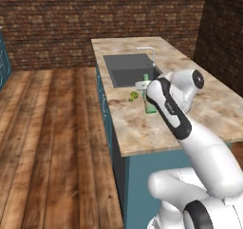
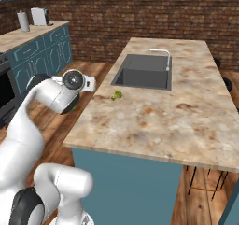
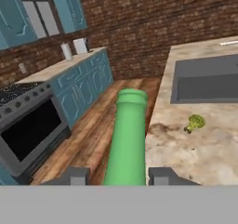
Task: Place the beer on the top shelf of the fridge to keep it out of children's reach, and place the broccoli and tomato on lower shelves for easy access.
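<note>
Marble-look counter carries the broccoli beside its sink, while the fingers clamp the beer

The beer stands between the two fingertips of the tool at the tabletop's left edge, neck reaching out over the floor beside the island. The broccoli lies on the tabletop near that same edge, just in front of the sink, which is set into the tabletop toward its far end, the faucet at the basin's right rim. Across the floor, an oven stands beside a second counter that carries a toaster along the wall
</note>
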{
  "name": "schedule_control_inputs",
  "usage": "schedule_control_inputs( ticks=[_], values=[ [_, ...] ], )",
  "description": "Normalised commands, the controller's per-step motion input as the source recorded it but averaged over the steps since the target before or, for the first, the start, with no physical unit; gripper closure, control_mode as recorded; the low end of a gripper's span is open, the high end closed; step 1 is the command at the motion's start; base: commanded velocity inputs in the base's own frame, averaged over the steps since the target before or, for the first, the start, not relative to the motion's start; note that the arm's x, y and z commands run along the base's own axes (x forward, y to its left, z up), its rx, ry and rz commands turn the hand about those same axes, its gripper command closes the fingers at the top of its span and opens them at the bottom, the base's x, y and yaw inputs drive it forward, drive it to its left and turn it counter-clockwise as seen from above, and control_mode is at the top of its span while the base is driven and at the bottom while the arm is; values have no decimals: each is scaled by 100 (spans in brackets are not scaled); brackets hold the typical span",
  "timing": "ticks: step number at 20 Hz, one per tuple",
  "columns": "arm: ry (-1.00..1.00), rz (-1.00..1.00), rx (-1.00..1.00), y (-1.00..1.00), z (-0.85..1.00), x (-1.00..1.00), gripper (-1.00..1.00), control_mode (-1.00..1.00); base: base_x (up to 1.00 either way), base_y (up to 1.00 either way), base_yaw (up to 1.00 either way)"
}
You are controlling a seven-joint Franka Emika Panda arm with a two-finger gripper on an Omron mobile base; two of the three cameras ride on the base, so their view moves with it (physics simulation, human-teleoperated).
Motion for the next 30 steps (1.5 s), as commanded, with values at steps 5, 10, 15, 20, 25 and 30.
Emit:
schedule_control_inputs(
  ticks=[5, 10, 15, 20, 25, 30],
  values=[
    [0, -32, -1, 0, 66, -69, 100, -100, 0, 0, 0],
    [-5, -13, -10, -2, 32, -75, 100, -100, 0, 0, 0],
    [-14, 0, -12, -21, 9, -60, 100, -100, 0, 0, 0],
    [-19, 0, -10, -23, 10, -41, 100, -100, 0, 0, 0],
    [-13, 0, -7, -4, 26, -36, 100, -100, 0, 0, 0],
    [-1, 0, -8, 0, 35, -45, 100, -100, 0, 0, 0]
  ],
)
